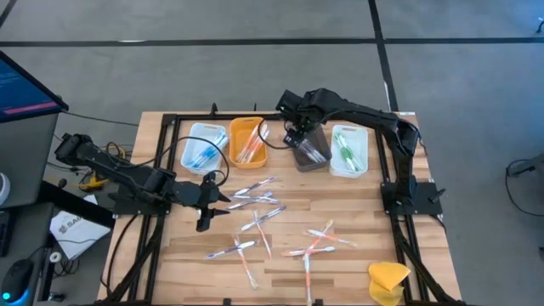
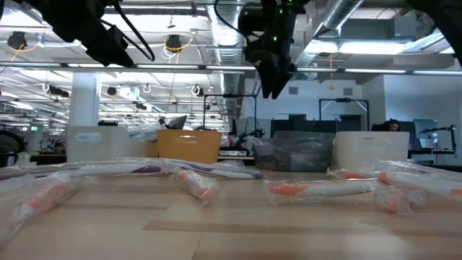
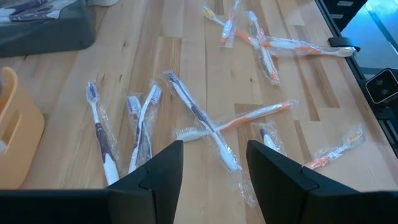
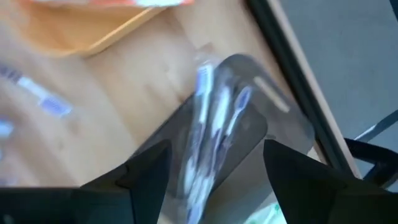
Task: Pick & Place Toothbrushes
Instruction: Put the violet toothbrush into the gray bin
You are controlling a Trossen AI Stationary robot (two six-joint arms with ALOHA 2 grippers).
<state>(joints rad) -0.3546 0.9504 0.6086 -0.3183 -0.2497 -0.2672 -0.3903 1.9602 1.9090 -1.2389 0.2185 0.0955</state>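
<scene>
your left gripper (image 1: 206,214) hangs over the near-left part of the bench (image 1: 357,255), jaws part open and holding nothing. in its wrist view a purple-handled toothbrush (image 3: 200,119) lies just ahead of the jaws, crossed by an orange-handled one (image 3: 239,118); two more wrapped purple ones (image 3: 102,135) lie just beside them. the purple brush's long axis runs obliquely away from the jaws, not square across the gap, so you'd likely need a wrist turn before you close. this arm is clearly the nearer one to the loose toothbrushes (image 1: 255,223) — the scatter spreads across the middle of the bench, handles pointing every which way.

farther back, the row of trays: white tray (image 1: 202,146) with blue brushes, orange tray (image 1: 247,142), dark tray (image 1: 311,151), and a white tray (image 1: 348,150) with green ones. your right gripper (image 1: 297,133) sits over the dark tray, jaws spread wide and empty — in its wrist view purple brushes (image 4: 208,134) lie in that tray between the fingers, lengthwise along it.

a yellow sponge (image 1: 388,277) rests at the near-right corner.
</scene>
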